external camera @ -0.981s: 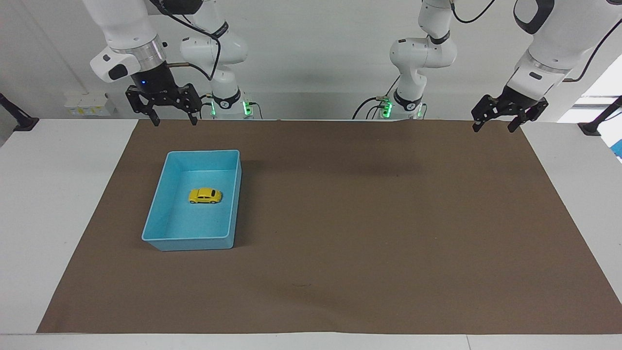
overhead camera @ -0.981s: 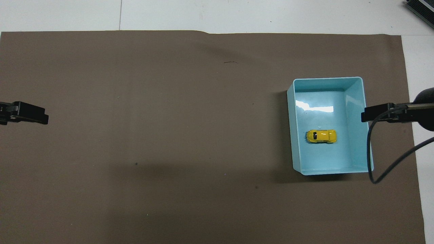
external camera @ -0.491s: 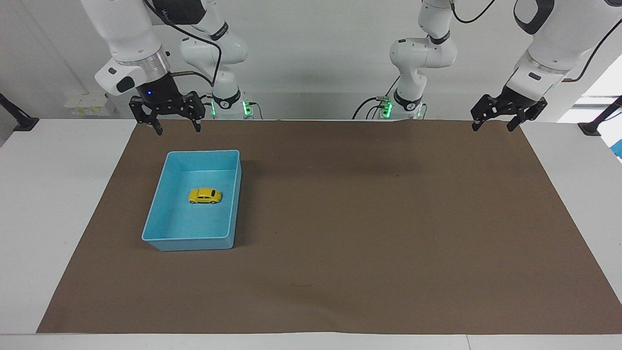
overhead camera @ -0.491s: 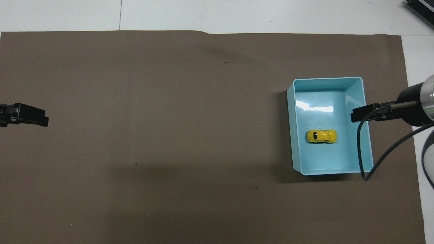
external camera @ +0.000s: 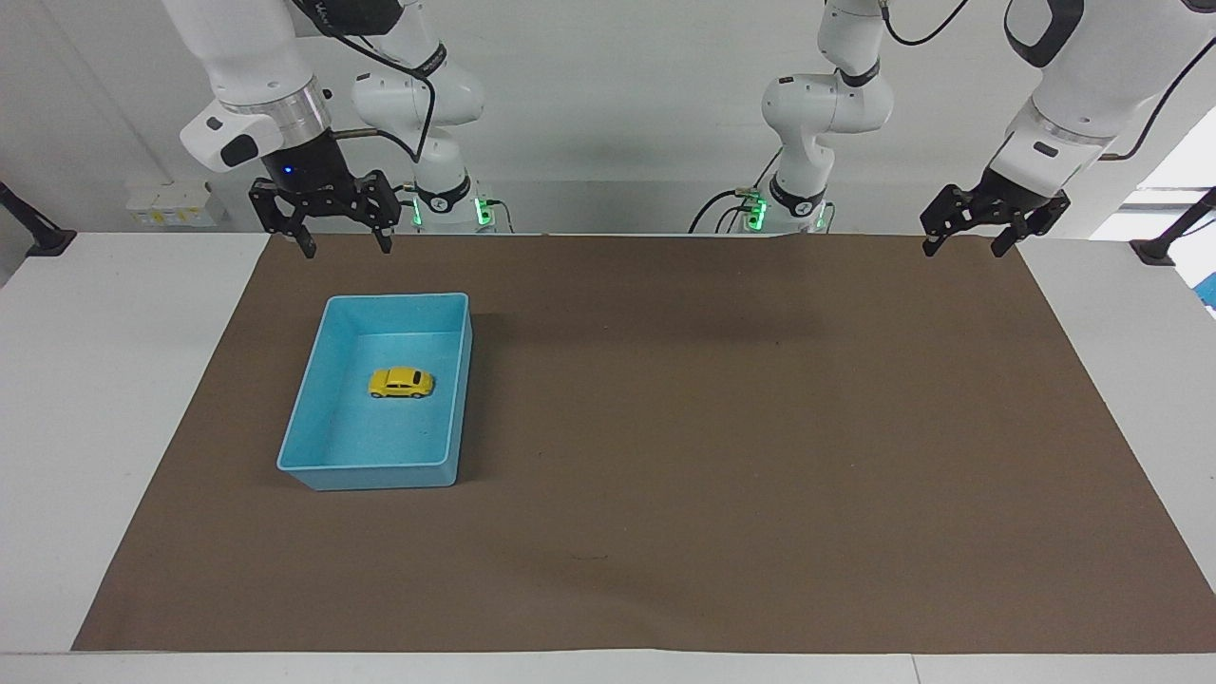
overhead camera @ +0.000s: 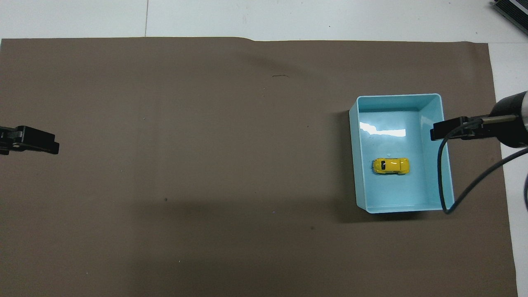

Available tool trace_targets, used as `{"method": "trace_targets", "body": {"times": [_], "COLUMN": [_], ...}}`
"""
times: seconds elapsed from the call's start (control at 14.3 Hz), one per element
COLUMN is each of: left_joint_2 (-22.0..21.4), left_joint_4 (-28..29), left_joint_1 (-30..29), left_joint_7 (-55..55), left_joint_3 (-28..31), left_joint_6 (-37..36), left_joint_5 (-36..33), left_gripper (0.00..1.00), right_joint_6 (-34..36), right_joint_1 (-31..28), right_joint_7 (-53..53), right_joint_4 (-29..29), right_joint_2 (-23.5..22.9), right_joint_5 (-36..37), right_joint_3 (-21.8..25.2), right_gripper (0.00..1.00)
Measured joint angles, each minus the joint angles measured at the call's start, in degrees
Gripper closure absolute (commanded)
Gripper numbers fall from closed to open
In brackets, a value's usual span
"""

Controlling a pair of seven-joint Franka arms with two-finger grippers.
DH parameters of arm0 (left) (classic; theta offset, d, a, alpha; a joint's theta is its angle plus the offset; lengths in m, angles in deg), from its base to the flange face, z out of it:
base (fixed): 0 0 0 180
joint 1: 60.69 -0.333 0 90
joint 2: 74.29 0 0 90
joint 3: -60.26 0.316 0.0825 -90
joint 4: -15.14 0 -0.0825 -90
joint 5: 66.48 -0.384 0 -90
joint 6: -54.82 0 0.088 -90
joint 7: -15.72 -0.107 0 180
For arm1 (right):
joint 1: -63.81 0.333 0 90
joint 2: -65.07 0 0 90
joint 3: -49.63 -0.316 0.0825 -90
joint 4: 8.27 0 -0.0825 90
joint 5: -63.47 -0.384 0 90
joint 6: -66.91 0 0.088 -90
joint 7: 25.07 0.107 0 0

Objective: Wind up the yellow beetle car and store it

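**Yellow car in the blue bin, both grippers up and empty**

Yellow and tiny, the yellow beetle car (external camera: 402, 383) sits on its wheels on the floor of the blue bin (external camera: 454, 380), near the middle and a little toward the robots' end. We see it lying crosswise to the bin's long walls, touching none of them. The bin rests on the brown mat (external camera: 722, 427) toward the right arm's end of the table.

Our right gripper (external camera: 343, 245) hangs in the air above the bin's outer long wall. Its fingers stand wide apart and carry nothing. In the facing view the car lies at about five o'clock from it, well below and well apart. In the overhead view the same gripper (overhead camera: 438, 133) shows across the bin's outer long wall, with the car (overhead camera: 391, 165) at about eight o'clock from its tip.

Our left gripper (external camera: 967, 245) waits over the middle of the mat's edge at the left arm's end, fingers spread, holding nothing, well apart from the car.
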Motion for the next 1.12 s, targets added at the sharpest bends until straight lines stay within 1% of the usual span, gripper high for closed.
{"method": "trace_targets", "body": {"times": [0.35,1.12], "left_joint_2": [0.0,0.0], "left_joint_4": [0.0,0.0], "left_joint_1": [0.0,0.0], "left_joint_7": [0.0,0.0], "left_joint_3": [0.0,-0.1], "left_joint_6": [0.0,0.0], "left_joint_5": [0.0,0.0], "left_gripper": [0.0,0.0], "right_joint_6": [1.9,2.1], "right_joint_1": [0.0,0.0], "right_joint_7": [0.9,0.9], "right_joint_4": [0.5,0.7], "right_joint_2": [0.0,0.0], "right_joint_5": [1.1,1.1], "right_joint_3": [0.1,0.1], "right_gripper": [0.0,0.0]}}
